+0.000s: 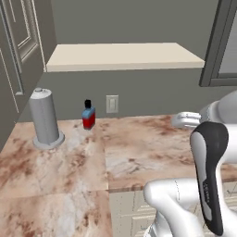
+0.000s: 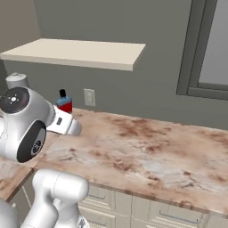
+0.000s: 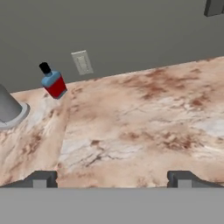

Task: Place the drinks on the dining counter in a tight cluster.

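Grey cylinder (image 1: pixel 45 118) on its round base was cut off at the left edge in the hand view and mostly hidden behind the arm's joint in the right base view. Small red-and-blue container (image 1: pixel 88 115) with a dark top stood upright on the marbled countertop, close to the back wall, between the cylinder and a wall outlet (image 1: pixel 112 103), touching neither. Cream shelf (image 1: pixel 122 55) hung above. Claw (image 3: pixel 111 178) had its tips wide apart, holding nothing, over bare stone well apart from the container.
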Motion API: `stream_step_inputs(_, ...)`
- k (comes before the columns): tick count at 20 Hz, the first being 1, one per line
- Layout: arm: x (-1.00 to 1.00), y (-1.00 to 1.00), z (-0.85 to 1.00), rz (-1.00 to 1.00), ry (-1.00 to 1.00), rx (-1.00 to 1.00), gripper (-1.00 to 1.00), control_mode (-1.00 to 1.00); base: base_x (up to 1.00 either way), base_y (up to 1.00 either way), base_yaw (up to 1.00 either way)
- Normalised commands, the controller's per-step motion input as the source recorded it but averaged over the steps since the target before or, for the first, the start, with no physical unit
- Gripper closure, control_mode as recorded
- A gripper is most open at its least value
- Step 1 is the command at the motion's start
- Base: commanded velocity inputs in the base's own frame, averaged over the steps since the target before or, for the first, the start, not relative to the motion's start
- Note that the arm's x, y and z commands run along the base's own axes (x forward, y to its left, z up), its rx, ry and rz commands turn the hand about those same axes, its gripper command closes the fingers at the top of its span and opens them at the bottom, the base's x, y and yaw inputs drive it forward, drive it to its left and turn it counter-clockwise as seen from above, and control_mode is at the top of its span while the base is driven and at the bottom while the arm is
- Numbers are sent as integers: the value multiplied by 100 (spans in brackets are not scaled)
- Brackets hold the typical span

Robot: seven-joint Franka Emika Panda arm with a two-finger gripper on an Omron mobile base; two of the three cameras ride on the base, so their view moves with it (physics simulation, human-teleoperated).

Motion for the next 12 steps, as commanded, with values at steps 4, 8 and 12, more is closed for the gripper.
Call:
stream_step_inputs(4,43,100,0,12,0,-3,-100,-100,0,0,0)
stream_step_inputs(8,49,100,0,11,1,-5,-100,-100,0,0,0)
stream_step_inputs(12,60,90,0,6,4,-12,-100,-100,0,0,0)
